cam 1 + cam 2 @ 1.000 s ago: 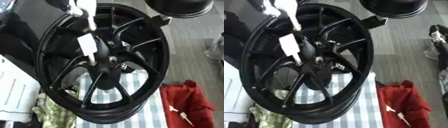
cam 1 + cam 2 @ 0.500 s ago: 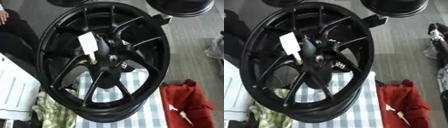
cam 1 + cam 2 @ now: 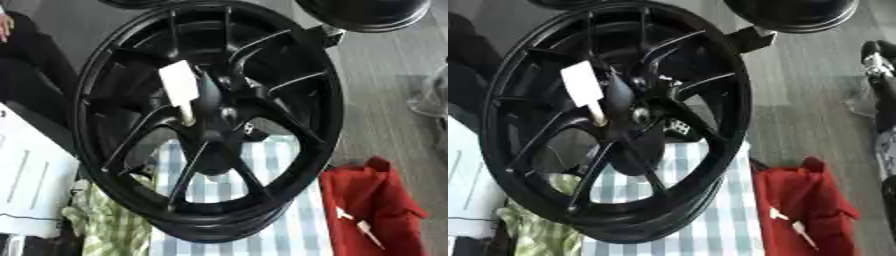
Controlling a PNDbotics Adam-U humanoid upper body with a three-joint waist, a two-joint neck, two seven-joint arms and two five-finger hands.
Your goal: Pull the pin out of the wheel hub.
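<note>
A large black spoked wheel (image 3: 289, 95) stands tilted on a blue-and-white checked cloth (image 3: 262, 235). At its hub (image 3: 214, 107) sits the pin: a flat white tag (image 3: 178, 87) on a cream stem (image 3: 186, 117) that enters the hub from the upper left. Nothing touches the pin. One of my hands shows at the right edge of the right eye view.
A red cloth (image 3: 372, 200) at the lower right carries two small white pins (image 3: 367, 232). A green checked rag (image 3: 105, 222) and a white sheet (image 3: 31, 185) lie at the lower left. A second black wheel (image 3: 367, 12) stands at the top right, on grey floor.
One second ago a white fingered shape reached down from the top edge to the pin's upper end. It has since left the view, and the pin stays in the hub.
</note>
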